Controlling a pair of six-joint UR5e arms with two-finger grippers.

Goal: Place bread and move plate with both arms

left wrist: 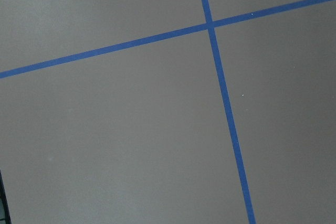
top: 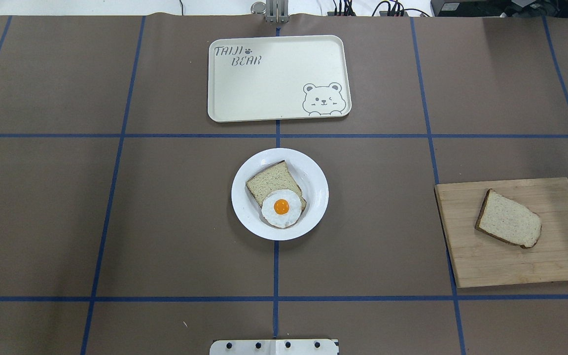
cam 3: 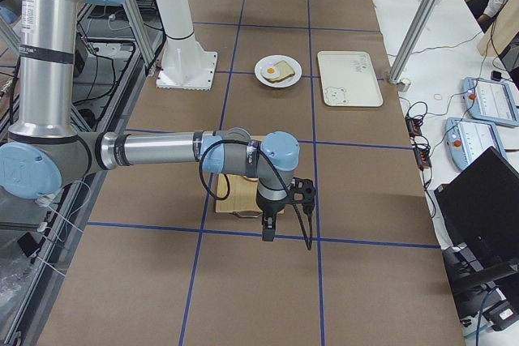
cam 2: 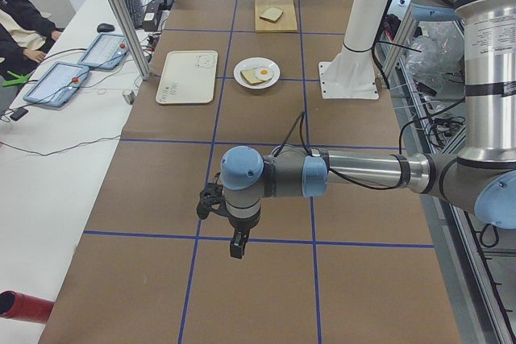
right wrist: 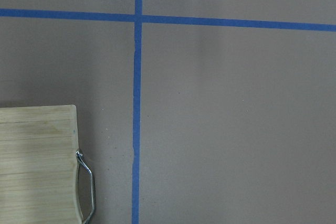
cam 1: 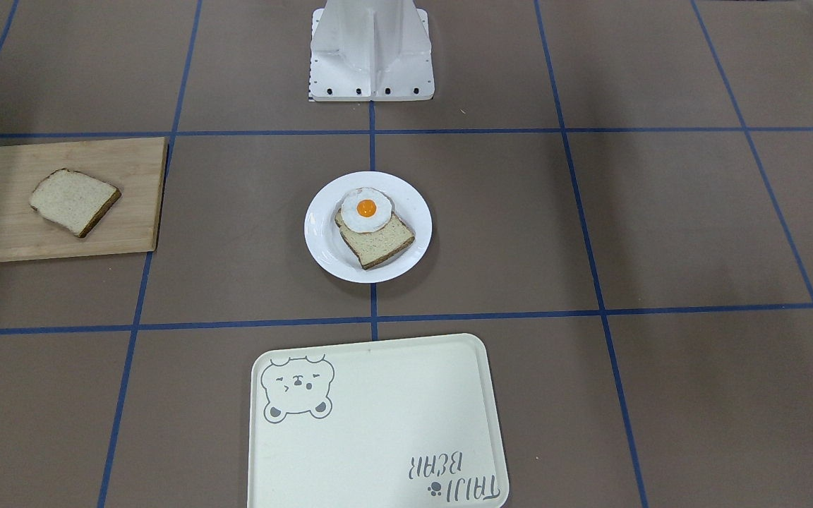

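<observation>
Right tool (cam 3: pixel 268 231) is hovering just off the pale wooden cutting board (top: pixel 511 268), left tool (cam 2: pixel 236 246) over bare brown table (top: pixel 116 222); parted or closed, cannot tell. Tan brown-crusted bread slice (top: pixel 509 219) is lying flat on that board. Risk: shallow pinch slipping off its thin edge.

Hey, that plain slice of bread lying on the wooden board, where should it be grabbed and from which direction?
Take the bread from straight above, jaws straddling its shorter span, crust edge to crust edge. It lies flat on the cutting board, askew to the board's edges, so the wrist probably needs turning to match. It sits on the robot's right, so the right gripper suits.
</observation>
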